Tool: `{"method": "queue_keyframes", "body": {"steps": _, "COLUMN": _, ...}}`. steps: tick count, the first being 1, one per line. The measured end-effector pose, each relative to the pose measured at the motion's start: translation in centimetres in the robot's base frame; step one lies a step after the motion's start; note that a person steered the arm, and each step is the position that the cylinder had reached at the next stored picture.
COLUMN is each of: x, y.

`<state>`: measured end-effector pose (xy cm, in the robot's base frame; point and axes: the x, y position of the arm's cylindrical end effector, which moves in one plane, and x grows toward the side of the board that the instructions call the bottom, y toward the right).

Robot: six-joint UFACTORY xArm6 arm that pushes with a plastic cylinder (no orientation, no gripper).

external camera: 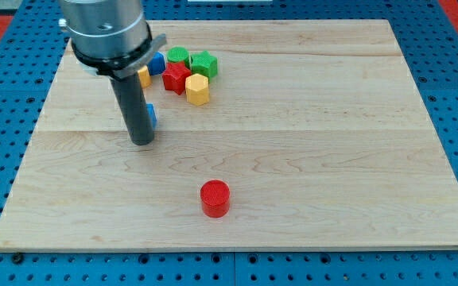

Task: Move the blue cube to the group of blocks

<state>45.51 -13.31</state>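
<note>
My tip (142, 141) rests on the board at the view's left. The blue cube (151, 116) is mostly hidden behind the rod, only a sliver showing at the rod's right side, just above the tip. The group of blocks lies up and to the right: a red star-shaped block (176, 78), a yellow hexagonal block (198, 90), a green star-shaped block, a green rounded block (179, 55), another blue block (157, 64) and a yellow block (143, 76) partly hidden by the arm.
A red cylinder (215, 198) stands alone near the view's bottom middle. The wooden board (332, 143) lies on a blue perforated table. The arm's grey body covers the board's upper left corner.
</note>
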Motion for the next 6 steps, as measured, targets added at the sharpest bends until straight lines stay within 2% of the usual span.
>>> {"method": "queue_keyframes", "body": {"steps": 2, "x": -1.7, "y": -0.1}}
{"method": "queue_keyframes", "body": {"steps": 4, "x": -2.5, "y": -4.4}}
{"method": "queue_keyframes", "body": {"steps": 6, "x": -3.1, "y": -4.3}}
